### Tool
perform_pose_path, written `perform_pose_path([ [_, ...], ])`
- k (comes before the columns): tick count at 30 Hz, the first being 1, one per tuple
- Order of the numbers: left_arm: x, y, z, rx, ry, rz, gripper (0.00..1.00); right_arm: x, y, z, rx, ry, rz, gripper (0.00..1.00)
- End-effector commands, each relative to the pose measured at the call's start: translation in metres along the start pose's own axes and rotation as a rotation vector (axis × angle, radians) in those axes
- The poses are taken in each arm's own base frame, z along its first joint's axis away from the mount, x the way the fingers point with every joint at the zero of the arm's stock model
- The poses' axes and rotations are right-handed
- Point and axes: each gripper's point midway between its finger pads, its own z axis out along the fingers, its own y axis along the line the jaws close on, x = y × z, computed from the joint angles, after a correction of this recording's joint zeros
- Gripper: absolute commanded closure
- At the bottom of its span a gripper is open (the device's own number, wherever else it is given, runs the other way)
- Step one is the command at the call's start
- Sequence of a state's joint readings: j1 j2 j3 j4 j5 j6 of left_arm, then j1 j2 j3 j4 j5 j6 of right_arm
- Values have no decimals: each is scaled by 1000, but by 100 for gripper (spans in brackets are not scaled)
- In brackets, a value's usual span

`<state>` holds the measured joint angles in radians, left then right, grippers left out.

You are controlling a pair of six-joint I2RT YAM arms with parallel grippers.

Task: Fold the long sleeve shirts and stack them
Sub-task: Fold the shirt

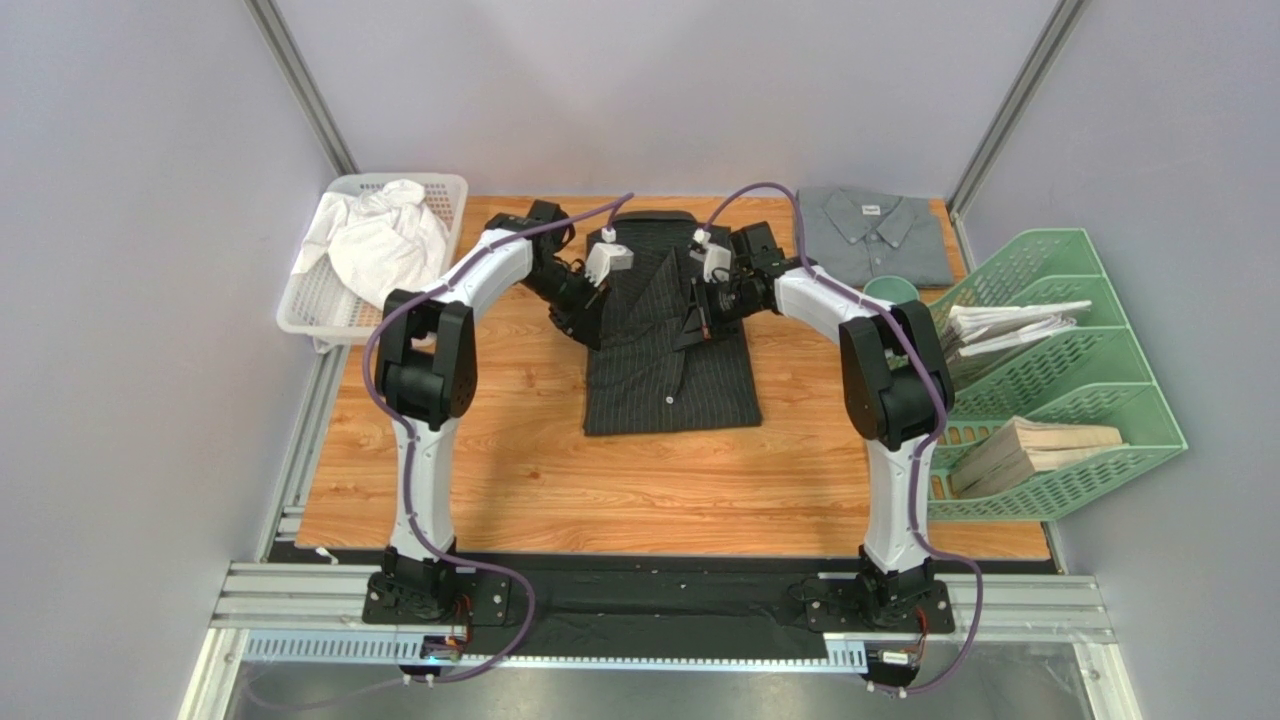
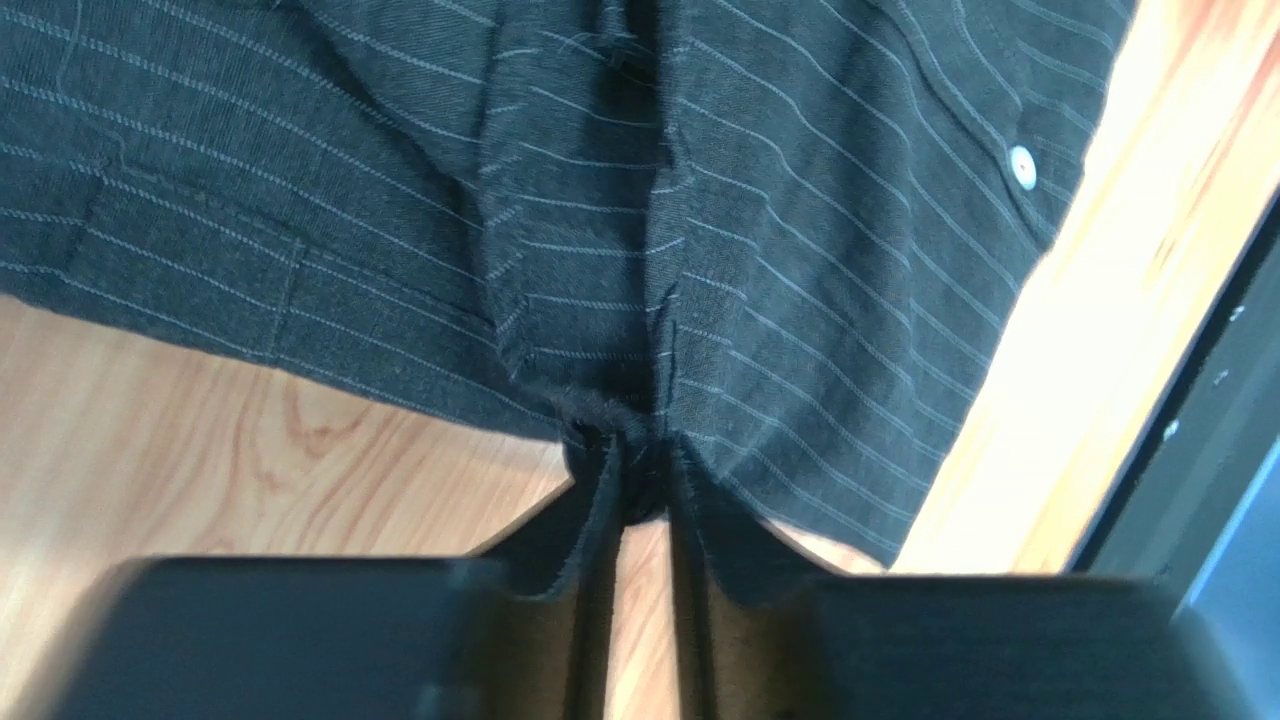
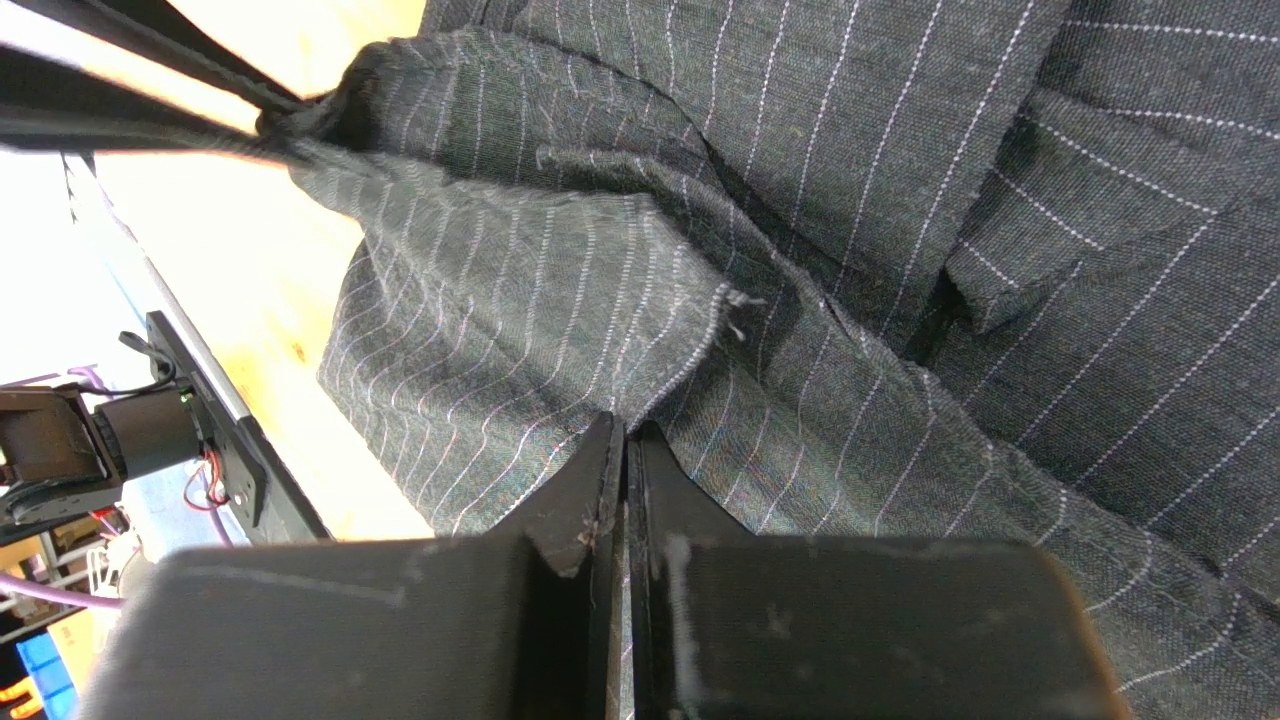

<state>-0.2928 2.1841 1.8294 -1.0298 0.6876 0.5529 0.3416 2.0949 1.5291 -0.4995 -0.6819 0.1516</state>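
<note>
The black pinstriped shirt (image 1: 669, 353) lies lengthwise on the middle of the wooden table, its far end flat. My left gripper (image 1: 597, 288) is shut on a bunched fold of its edge (image 2: 631, 435) at the far left. My right gripper (image 1: 702, 288) is shut on a fold of the same shirt (image 3: 631, 375) a little right of its middle. The cloth is pinched up in slack folds by both pairs of fingers above the table. The grey shirt (image 1: 876, 237) lies folded at the far right corner, collar up.
A white basket (image 1: 334, 293) at the far left holds crumpled white cloth (image 1: 383, 233). A green tiered rack (image 1: 1059, 375) with papers and wooden pieces stands at the right. The table's far edge runs well behind both grippers.
</note>
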Motion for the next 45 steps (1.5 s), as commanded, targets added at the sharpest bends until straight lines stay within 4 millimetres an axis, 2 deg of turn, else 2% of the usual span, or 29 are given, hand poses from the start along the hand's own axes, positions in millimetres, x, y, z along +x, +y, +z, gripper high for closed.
perform_pose_path([
  [1, -29, 8, -9, -40, -85, 27, 100, -17, 6, -4, -24, -32, -35, 100],
  [4, -41, 17, -16, -108, -130, 56, 100, -20, 8, -6, -29, -38, -39, 100],
  [10, -46, 49, -14, -237, -130, 23, 100, -25, -14, -2, 44, -46, -36, 100],
  [14, -31, 67, 2, -264, -62, -45, 100, -26, -35, 9, 90, -28, -12, 100],
  [17, -27, 70, 5, -261, -29, -71, 100, -27, -38, 11, 93, -21, 6, 94],
  [19, -28, 73, 6, -266, -30, -81, 93, -31, -36, 8, 94, -32, 3, 93],
  [22, -36, 69, 4, -240, -49, -73, 78, -41, -26, -5, 85, -57, -12, 82],
  [23, -38, 68, 3, -239, -51, -72, 74, -41, -24, -11, 84, -52, -20, 75],
  [24, -42, 66, -1, -236, -59, -64, 64, -45, -23, -19, 82, -61, -23, 71],
  [25, -56, 63, -15, -237, -96, -36, 57, -56, -13, -32, 73, -86, -52, 67],
  [26, -64, 62, -26, -256, -122, -35, 51, -54, -7, -42, 60, -75, -56, 57],
  [27, -73, 60, -40, -269, -161, -33, 30, -60, -6, -55, 52, -93, -58, 52],
  [28, -86, 49, -67, -260, -233, -19, 4, -67, 6, -74, 41, -124, -82, 47],
  [29, -96, 43, -83, -263, -294, -30, 1, -66, 13, -86, 25, -132, -88, 37],
  [30, -101, 35, -96, -262, -335, -28, 1, -68, 13, -99, 23, -147, -102, 32],
  [31, -100, 13, -114, -230, -381, -30, 1, -64, 28, -114, -6, -160, -120, 22],
  [33, -100, -15, -122, -170, -435, -44, 1, -49, 38, -125, -41, -142, -113, 11],
  [34, -86, -51, -117, -53, -449, -61, 1, -41, 46, -129, -61, -136, -113, 9],
  [35, -86, -64, -114, -6, -480, -62, 1, -22, 58, -131, -120, -114, -92, 1],
  [36, -81, -83, -109, 71, -490, -148, 1, -11, 66, -129, -152, -96, -77, 0],
  [37, -61, -114, -90, 186, -464, -192, 1, 0, 77, -128, -205, -75, -49, 0],
  [38, -65, -122, -83, 212, -500, -184, 1, 20, 79, -123, -224, -41, -22, 0],
  [39, -60, -135, -74, 269, -492, -268, 1, 31, 87, -117, -246, -15, -22, 0],
  [40, -44, -156, -54, 345, -451, -298, 1, 41, 92, -113, -271, 9, -7, 0],
  [41, -47, -161, -48, 362, -469, -273, 1, 48, 96, -109, -292, 22, 1, 0],
  [42, -39, -168, -37, 402, -438, -349, 1, 62, 101, -102, -318, 58, 23, 0],
  [43, -37, -176, -27, 442, -416, -359, 1, 68, 106, -100, -347, 79, 61, 0],
  [44, -39, -176, -23, 450, -430, -351, 1, 70, 109, -96, -362, 79, 55, 0],
  [45, -35, -176, -16, 466, -430, -377, 1, 81, 107, -89, -370, 102, 80, 0],
])
